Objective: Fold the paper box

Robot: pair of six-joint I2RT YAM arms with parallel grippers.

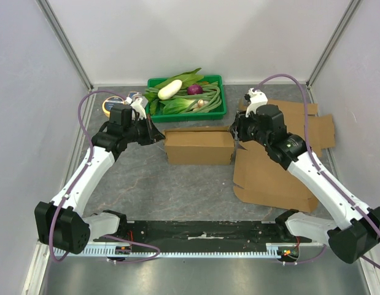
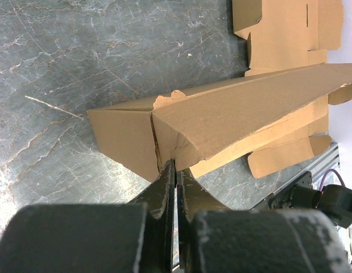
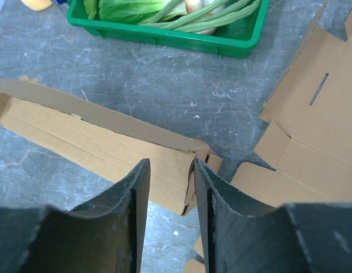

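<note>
Between left gripper and right gripper, plain, perhaps half-folded paper box

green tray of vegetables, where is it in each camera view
Top external: green tray at the back centre, behind the part-folded cardboard box.
Left wrist: not in view.
Right wrist: along the top edge, beyond the box.
Shared landmark: the box, mid-frame in the left wrist view too.

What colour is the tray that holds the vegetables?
The tray is plain green. The top external view shows it best.
</note>
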